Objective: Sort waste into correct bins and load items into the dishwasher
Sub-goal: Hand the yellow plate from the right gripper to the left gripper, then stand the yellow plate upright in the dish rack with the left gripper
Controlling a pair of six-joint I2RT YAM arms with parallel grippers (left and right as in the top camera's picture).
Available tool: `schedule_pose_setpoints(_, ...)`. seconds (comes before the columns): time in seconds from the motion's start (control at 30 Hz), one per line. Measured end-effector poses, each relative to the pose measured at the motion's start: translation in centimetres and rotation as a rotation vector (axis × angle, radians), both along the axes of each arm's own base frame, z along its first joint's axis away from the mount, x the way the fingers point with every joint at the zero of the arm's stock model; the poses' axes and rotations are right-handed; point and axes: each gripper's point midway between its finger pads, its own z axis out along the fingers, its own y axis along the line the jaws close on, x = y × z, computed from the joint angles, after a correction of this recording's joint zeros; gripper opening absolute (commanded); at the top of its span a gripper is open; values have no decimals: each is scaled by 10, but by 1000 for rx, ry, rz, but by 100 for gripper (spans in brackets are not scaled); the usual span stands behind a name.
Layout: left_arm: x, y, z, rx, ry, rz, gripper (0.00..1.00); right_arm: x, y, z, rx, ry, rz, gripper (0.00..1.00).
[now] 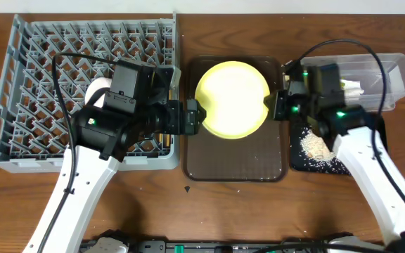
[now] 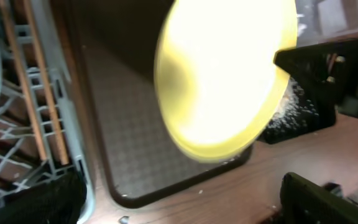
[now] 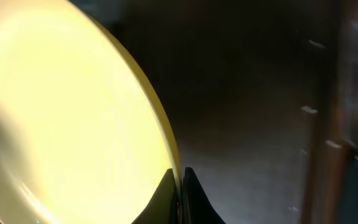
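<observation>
While right fingers [image 3: 163, 208] pinch its rim, the yellow plate [image 1: 232, 98] hangs tilted.

Left arm [image 1: 76, 190] and right arm [image 1: 375, 172]: white links, black housings, looping black cables, green lights; left tool [image 1: 197, 117], right tool [image 1: 273, 105] black.

The yellow plate [image 1: 232, 98] is over the brown tray [image 1: 234, 158]. The right gripper [image 1: 275, 105] meets its rim at 3 o'clock, and the left gripper [image 1: 197, 117] is just beside it at 9 o'clock. Rice scraps [image 1: 316, 145] lie on the black tray [image 1: 299, 163] at 4 o'clock.
</observation>
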Motion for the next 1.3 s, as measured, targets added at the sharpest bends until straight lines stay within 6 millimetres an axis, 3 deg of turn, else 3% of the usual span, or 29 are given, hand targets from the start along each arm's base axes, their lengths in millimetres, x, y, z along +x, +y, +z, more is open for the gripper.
schedule_pose_setpoints(0.13,-4,-7,3,-39,14,-26,98,-20,27,20,121,-59,239,1)
schedule_pose_setpoints(0.2,-7,-11,4,-62,22,-45,90,-30,40,31,186,-101,347,1)
schedule_pose_setpoints(0.37,-11,-16,7,-92,35,-64,28,-41,55,52,286,-170,475,1)
schedule_pose_setpoints(0.43,-12,-17,7,-102,41,-65,14,-42,56,54,294,-177,489,2)
schedule_pose_setpoints(0.47,-12,-18,8,-106,43,-69,9,-42,56,54,296,-178,491,6)
schedule_pose_setpoints(0.5,-13,-19,8,-111,42,-78,8,-41,55,53,289,-179,487,33)
schedule_pose_setpoints(0.6,-14,-20,9,-113,41,-84,8,-41,55,52,289,-177,487,66)
schedule_pose_setpoints(0.7,-8,-9,2,-51,35,-37,8,-41,54,52,286,-176,482,72)
schedule_pose_setpoints(0.8,-9,12,-9,61,50,33,8,-38,44,43,262,-133,433,72)
schedule_pose_setpoints(0.87,-8,39,-12,189,25,119,8,-35,32,35,234,-99,385,72)
schedule_pose_setpoints(1.0,0,89,13,385,-114,293,8,-35,24,25,196,-59,345,73)
schedule_pose_setpoints(1.03,-1,109,24,461,-166,363,8,-35,24,24,190,-54,341,73)
schedule_pose_setpoints(1.13,-1,140,36,574,-220,463,8,-37,23,22,184,-41,336,73)
schedule_pose_setpoints(1.2,-1,183,45,682,-228,603,8,-37,22,20,179,-33,331,73)
schedule_pose_setpoints(1.3,1,226,54,732,-232,754,8,-39,21,19,177,-24,329,73)
